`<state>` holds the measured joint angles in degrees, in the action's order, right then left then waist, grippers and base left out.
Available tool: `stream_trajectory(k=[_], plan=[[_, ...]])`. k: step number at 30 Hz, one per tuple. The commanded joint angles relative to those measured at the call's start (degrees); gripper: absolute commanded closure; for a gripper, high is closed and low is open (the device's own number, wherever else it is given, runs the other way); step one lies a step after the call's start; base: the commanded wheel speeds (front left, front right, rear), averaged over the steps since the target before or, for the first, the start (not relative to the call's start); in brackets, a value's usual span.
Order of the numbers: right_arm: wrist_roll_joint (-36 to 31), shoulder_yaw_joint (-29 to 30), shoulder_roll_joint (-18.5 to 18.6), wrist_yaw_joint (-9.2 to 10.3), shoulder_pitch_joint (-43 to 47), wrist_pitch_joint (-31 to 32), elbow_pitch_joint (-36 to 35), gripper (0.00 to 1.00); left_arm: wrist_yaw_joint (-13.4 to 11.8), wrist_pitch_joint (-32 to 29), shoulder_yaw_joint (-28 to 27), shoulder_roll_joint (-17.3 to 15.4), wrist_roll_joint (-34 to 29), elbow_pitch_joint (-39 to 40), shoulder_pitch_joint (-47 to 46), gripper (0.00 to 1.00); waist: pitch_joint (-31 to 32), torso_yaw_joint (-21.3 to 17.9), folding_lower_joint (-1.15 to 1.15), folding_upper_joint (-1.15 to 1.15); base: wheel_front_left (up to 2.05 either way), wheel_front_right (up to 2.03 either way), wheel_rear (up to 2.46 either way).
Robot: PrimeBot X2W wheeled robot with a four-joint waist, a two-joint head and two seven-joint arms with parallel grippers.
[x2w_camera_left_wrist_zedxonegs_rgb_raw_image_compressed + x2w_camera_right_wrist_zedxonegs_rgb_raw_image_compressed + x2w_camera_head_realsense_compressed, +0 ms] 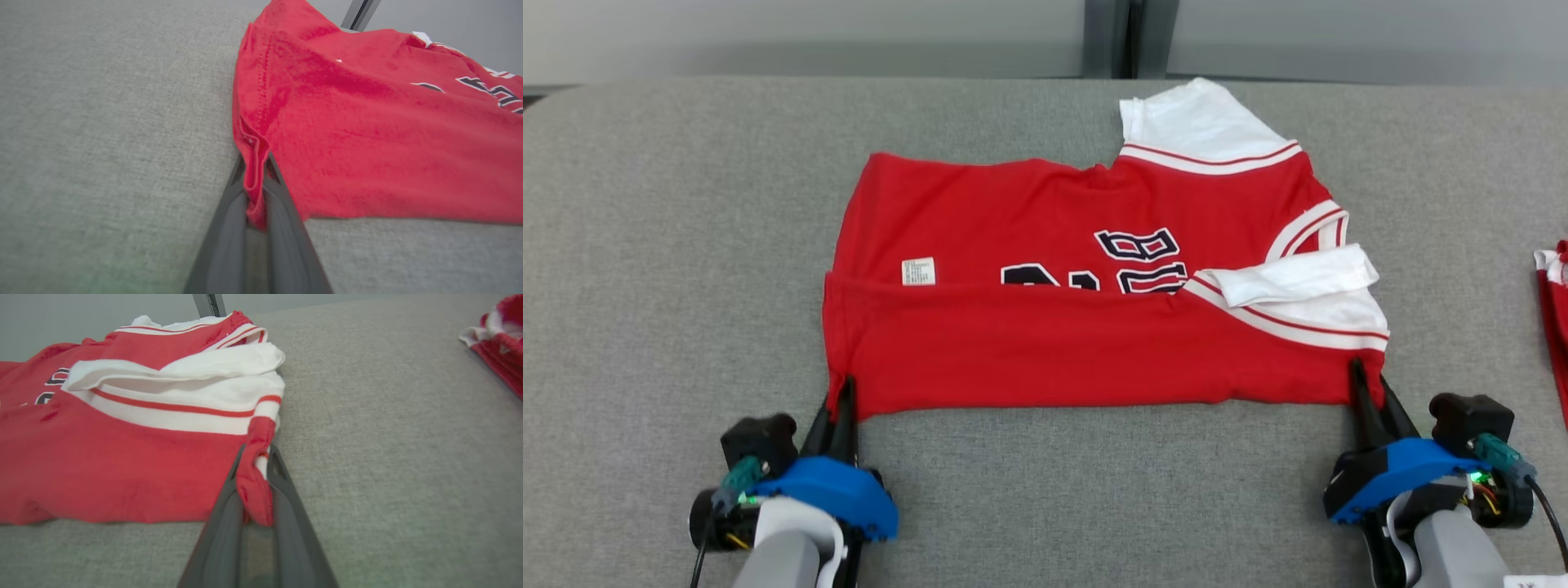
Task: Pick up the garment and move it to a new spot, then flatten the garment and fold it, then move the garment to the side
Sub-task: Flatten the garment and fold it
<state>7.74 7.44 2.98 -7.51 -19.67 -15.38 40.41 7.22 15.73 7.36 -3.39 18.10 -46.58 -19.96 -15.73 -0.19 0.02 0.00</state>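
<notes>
1. Nearest in the head view, the left tool (844, 396) and the right tool (1362, 380) point up at the near edge of the red jersey (1045, 359). Each is closed narrow on a near corner. The jersey lies mid-way across the grey desk (645, 245), its near part folded up over the front. A white tag (918, 271) carries print too small to read. The dark lettering (1137, 245) is half covered, and one letter looks like a "B". A second garment (1553, 310), red and white, lies at the far right edge.
2. In the left wrist view, dark fingers (229, 245) pinch the hem corner (253, 179). Its stitching is plain up close.
3. In the right wrist view, the fingers (220, 539) clamp the corner below a white sleeve (184, 371), which has red stripes beneath it.
</notes>
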Motion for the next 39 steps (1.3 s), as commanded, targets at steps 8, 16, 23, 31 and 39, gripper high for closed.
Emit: stream_trajectory(k=[8, 16, 23, 31, 39], plan=[[1.83, 3.37, 0.07, 0.05, 7.26, 0.24, -5.78, 1.00, 0.28, -0.63, -2.93, -0.19, -1.59, 4.55, 8.43, 1.00, 7.19, 0.23, -0.02, 0.00, 0.00, 0.00, 0.00], [3.46, 2.04, 0.13, 0.06, 17.39, 0.23, -8.73, 1.00, 0.16, -0.60, -3.77, 0.19, -1.61, 7.53, 18.50, 1.00, 12.61, 0.83, -0.02, 0.00, 0.00, 0.00, 0.00], [2.35, 1.62, 0.09, 0.02, 15.27, 0.24, -7.76, 0.00, -0.47, -0.60, -4.11, 0.43, -0.81, 11.11, 17.75, 0.00, 10.58, 0.96, -0.02, 0.00, 0.00, 0.00, 0.00], [-0.92, 2.56, 0.06, 0.02, 7.41, 0.24, -10.29, 0.00, -0.47, -0.60, -5.75, -0.32, -2.10, 11.50, 5.45, 0.00, 3.99, 0.96, -0.02, 0.00, 0.00, 0.00, 0.00], [-2.45, -0.66, 0.05, 0.02, -0.75, 0.24, -11.09, 0.00, -0.01, -0.60, -5.15, -3.62, -1.94, -1.43, -9.75, 0.00, -1.26, -0.73, -0.02, 0.00, 0.00, 0.00, 0.00]])
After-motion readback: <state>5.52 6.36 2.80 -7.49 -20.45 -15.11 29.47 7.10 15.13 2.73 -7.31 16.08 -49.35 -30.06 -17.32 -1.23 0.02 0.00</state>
